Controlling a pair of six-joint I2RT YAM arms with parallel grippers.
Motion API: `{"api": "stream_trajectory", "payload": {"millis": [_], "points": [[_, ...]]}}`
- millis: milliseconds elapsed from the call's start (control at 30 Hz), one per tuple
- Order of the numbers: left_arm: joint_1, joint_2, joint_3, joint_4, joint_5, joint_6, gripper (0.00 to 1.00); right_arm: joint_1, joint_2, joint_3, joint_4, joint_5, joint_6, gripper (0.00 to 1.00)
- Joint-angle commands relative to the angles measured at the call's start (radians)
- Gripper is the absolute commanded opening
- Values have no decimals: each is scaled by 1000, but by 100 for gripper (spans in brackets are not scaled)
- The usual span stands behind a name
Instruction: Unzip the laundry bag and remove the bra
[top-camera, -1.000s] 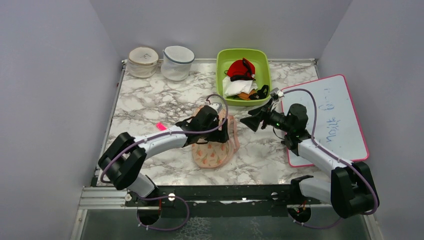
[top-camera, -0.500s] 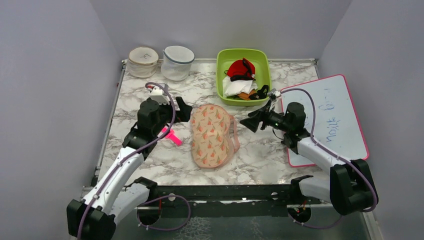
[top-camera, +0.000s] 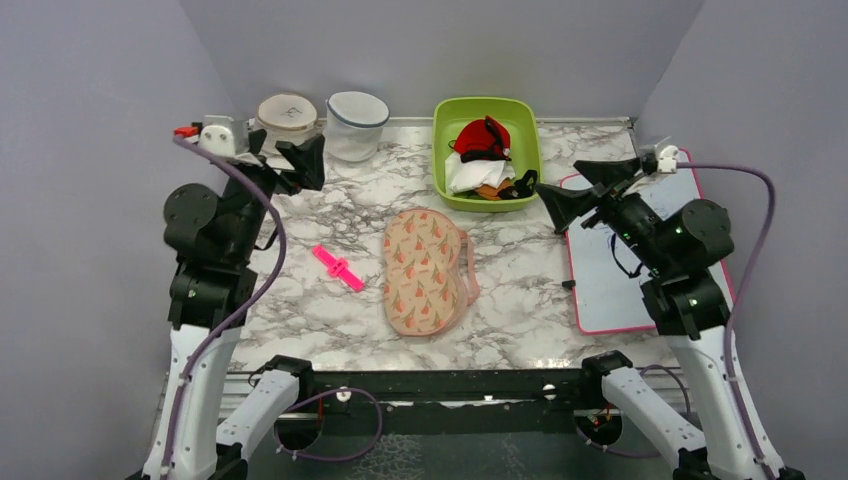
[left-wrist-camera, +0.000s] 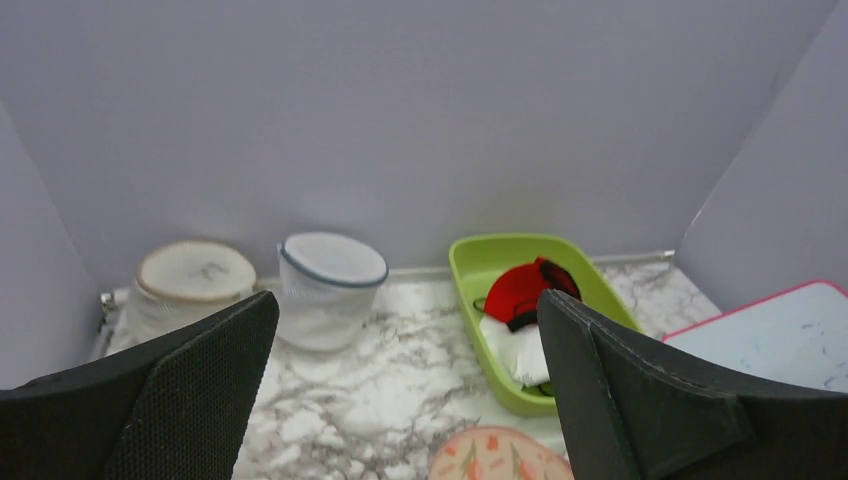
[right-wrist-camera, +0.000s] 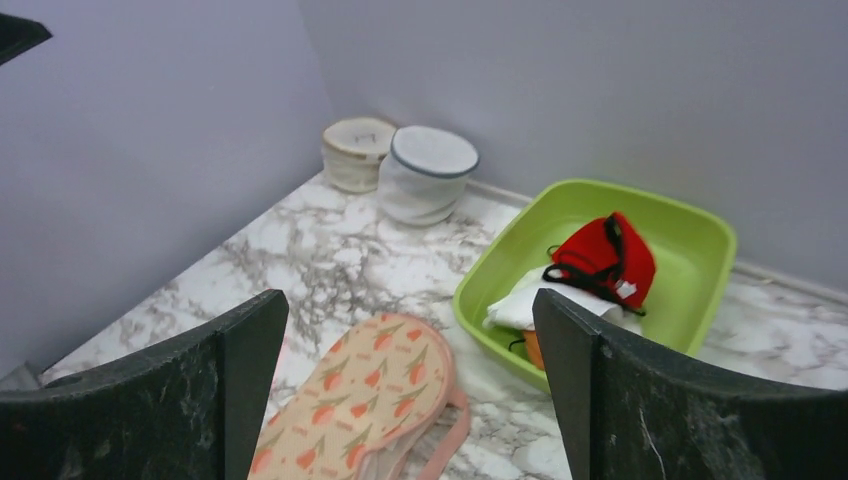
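Observation:
The peach laundry bag (top-camera: 428, 272) lies flat mid-table, and its pink zip edging stands out along its right side (right-wrist-camera: 360, 395). Only its top edge shows in the left wrist view (left-wrist-camera: 500, 455). The red bra (top-camera: 482, 137) with black straps rests on other cloth in the green tub (top-camera: 527, 140), also seen from both wrists (left-wrist-camera: 520, 290) (right-wrist-camera: 600, 260). My left gripper (top-camera: 285, 160) hangs raised at the back left, open and holding nothing (left-wrist-camera: 408, 305). My right gripper (top-camera: 578, 188) is raised right of the tub, also open and holding nothing (right-wrist-camera: 410, 300).
A pink clip (top-camera: 338, 267) lies left of the bag. Two round mesh tubs (top-camera: 287, 122) (top-camera: 356, 124) stand at the back left. A white cloth (top-camera: 478, 174) and dark-orange garment share the green tub. A pink-framed whiteboard (top-camera: 660, 240) covers the right side. Walls enclose three sides.
Both arms rose and drew back from the bag, the left one from directly over it to the back left. Both grippers opened wider. The pink clip now shows on the table.

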Motion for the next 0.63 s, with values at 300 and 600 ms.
{"api": "stream_trajectory", "payload": {"millis": [300,600], "points": [[-50,-115,88,-64,3,57,99,4,-73,193,-230,220,-84,95],[-52,-137,73,-58,22,39,99,5,-129,134,-173,192,-65,100]]}}
